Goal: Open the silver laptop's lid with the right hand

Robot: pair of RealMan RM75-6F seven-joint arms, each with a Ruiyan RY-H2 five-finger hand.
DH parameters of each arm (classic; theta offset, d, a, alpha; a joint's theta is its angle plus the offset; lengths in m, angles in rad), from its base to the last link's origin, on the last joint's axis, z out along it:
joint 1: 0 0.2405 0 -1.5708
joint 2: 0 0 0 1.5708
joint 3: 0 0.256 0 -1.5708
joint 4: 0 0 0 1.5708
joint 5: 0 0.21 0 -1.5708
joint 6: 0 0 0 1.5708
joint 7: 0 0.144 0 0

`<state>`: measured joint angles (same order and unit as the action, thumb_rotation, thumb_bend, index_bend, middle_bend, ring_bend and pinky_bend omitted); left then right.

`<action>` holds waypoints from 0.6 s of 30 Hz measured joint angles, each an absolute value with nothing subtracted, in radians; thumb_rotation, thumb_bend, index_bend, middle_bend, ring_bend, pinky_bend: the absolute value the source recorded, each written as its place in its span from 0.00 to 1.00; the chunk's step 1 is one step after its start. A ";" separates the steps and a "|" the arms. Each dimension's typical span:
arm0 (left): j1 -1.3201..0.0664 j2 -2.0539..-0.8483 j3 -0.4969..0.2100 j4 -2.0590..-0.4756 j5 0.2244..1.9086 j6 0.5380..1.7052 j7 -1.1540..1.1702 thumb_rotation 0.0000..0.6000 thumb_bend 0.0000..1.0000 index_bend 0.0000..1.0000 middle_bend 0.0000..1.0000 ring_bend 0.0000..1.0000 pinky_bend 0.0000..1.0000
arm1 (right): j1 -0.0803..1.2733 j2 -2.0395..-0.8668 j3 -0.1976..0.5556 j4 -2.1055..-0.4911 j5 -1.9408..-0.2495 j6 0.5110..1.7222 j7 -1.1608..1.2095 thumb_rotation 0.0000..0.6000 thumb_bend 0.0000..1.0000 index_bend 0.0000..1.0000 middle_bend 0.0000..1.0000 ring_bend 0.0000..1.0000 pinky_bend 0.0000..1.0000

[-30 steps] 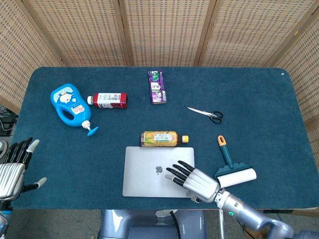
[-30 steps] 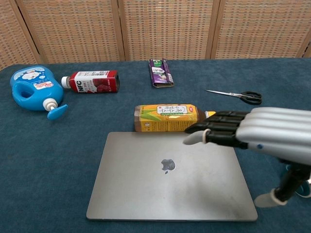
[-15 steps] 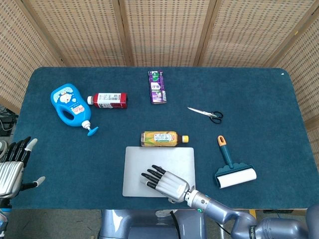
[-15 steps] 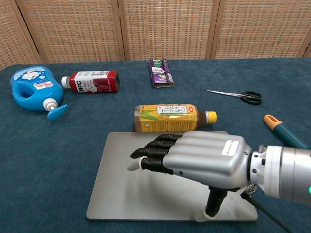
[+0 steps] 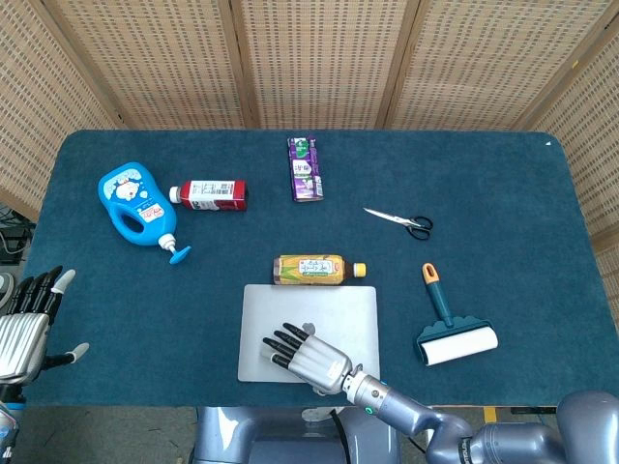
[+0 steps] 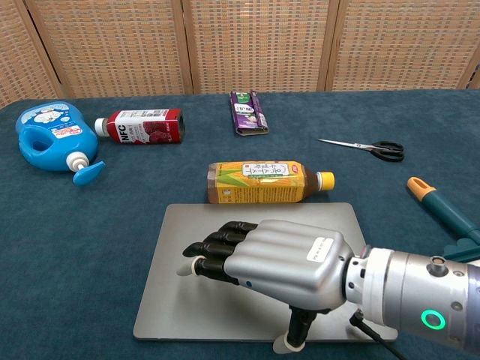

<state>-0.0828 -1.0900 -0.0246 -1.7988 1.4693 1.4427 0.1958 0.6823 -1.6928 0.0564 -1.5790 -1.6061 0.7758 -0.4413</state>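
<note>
- Lying shut and flat near the table's front edge, around its middle, the silver laptop [image 6: 225,247] has not been opened at all; the whole lift is left, by my reading.
- Hovering over the lid, the right hand [image 6: 277,262] holds nothing, fingers extended and slightly apart, thumb [image 6: 294,336] down by the front edge.
- Idling off the front-left corner, the left hand [image 5: 27,324] has its fingers spread, empty.
- Covering the table [image 5: 503,174] is dark teal cloth; woven cane screens [image 5: 319,58] stand behind.

Right hand [image 6: 281,259] over closed laptop [image 6: 225,225]; bottle [image 6: 262,182] just behind, lint roller [image 5: 447,324] right.
</note>
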 measured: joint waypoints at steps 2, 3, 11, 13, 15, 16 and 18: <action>-0.084 -1.090 -0.026 -1.799 1.467 1.442 0.194 1.00 0.00 0.00 0.00 0.00 0.00 | 0.683 -1.707 0.054 -1.570 -1.596 0.781 -0.453 1.00 0.27 0.04 0.00 0.00 0.00; -0.084 -1.090 -0.026 -1.798 1.465 1.442 0.193 1.00 0.00 0.00 0.00 0.00 0.00 | 0.683 -1.713 0.053 -1.566 -1.592 0.785 -0.460 1.00 0.27 0.04 0.00 0.00 0.00; -0.086 -1.085 -0.025 -1.799 1.466 1.441 0.184 1.00 0.00 0.00 0.00 0.00 0.00 | 0.686 -1.753 0.046 -1.548 -1.561 0.813 -0.517 1.00 0.27 0.05 0.00 0.00 0.00; -0.086 -1.083 -0.024 -1.799 1.466 1.441 0.181 1.00 0.00 0.00 0.00 0.00 0.00 | 0.688 -1.759 0.040 -1.543 -1.559 0.817 -0.532 1.00 0.27 0.05 0.00 0.00 0.00; -0.087 -1.082 -0.024 -1.799 1.466 1.441 0.180 1.00 0.00 0.00 0.00 0.00 0.00 | 0.689 -1.767 0.033 -1.537 -1.557 0.820 -0.544 1.00 0.27 0.05 0.00 0.00 0.00; -0.087 -1.082 -0.024 -1.799 1.466 1.441 0.179 1.00 0.00 0.00 0.00 0.00 0.00 | 0.691 -1.770 0.029 -1.535 -1.554 0.822 -0.549 1.00 0.27 0.05 0.00 0.00 0.00; -0.087 -1.082 -0.024 -1.800 1.465 1.441 0.178 1.00 0.00 0.00 0.00 0.00 0.00 | 0.692 -1.775 0.027 -1.530 -1.552 0.825 -0.555 1.00 0.27 0.05 0.00 0.00 0.00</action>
